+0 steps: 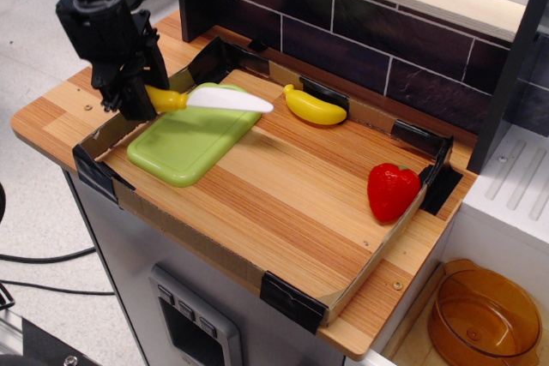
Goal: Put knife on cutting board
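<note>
My black gripper (pixel 141 99) is at the left end of the tray, shut on the yellow handle of the knife (pixel 210 99). The knife's white blade points right and hovers over the far end of the light-green cutting board (pixel 190 141), hiding the board's handle hole. The board lies flat in the tray's left part. The knife is held a little above it, roughly level.
A yellow toy banana (pixel 313 106) lies at the back of the wooden tray (pixel 283 203). A red strawberry (pixel 393 191) sits at the right end. Cardboard walls with black corner clips (pixel 292 297) rim the tray. A dark tiled wall stands behind. An amber bowl (pixel 485 319) sits below right.
</note>
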Robot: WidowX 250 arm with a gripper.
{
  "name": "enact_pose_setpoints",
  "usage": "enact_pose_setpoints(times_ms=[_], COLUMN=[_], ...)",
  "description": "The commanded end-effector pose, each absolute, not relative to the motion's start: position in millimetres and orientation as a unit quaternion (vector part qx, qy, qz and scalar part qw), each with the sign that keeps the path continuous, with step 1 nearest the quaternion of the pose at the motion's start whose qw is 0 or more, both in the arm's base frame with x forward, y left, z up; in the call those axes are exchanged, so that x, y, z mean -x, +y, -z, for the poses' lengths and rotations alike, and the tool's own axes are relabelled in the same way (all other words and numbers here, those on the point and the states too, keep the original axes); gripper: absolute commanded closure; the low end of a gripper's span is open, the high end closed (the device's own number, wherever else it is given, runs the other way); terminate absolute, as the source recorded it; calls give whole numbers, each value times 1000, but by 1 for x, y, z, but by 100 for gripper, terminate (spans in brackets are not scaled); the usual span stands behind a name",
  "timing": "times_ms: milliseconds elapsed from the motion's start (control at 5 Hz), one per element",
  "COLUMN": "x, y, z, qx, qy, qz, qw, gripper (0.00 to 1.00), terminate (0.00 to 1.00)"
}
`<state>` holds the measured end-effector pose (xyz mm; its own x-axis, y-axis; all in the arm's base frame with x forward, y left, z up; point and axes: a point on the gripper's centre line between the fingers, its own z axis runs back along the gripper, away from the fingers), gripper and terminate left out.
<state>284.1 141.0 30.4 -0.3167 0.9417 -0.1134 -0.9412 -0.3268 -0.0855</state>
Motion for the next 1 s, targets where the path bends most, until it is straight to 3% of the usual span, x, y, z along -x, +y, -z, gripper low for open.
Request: enact_pose_setpoints(times_ms=[0, 200, 400, 600, 800], x=[-279, -281, -285, -289, -293], y=[133, 132, 135, 135, 132], z=[-33, -35, -40, -49, -62], qx=[77, 65, 47, 58, 71], qy=[-19, -29, -30, -25, -21], qz=[-824, -821, -804, -823, -821], qw=[561, 567, 592, 565, 567], gripper=[100, 100, 0, 0, 0], terminate=[0, 0, 0, 0, 0])
